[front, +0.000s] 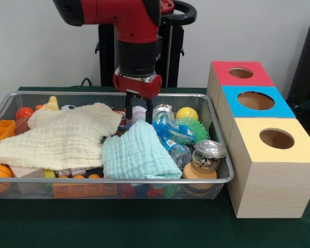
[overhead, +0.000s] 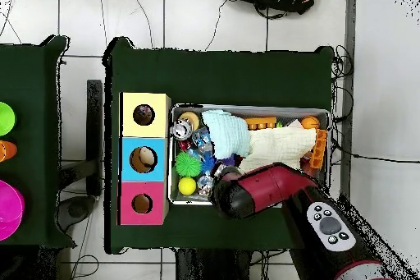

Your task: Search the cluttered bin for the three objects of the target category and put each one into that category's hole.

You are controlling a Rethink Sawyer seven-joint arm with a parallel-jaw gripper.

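End effector (front: 139, 109) dips wide open, holding nothing, behind 2 cloths (front: 67, 137) hiding much of the bin (front: 217, 178).

We see a silver wire-mesh bin (front: 219, 178) crowded with toys and two muslin cloths, cream (front: 62, 139) at left, mint (front: 137, 155) in the middle. Just right of it stands a row of three wooden boxes, each with a round top hole: red (front: 241, 73) farthest, blue (front: 256, 100) between, yellow (front: 276, 138) nearest.
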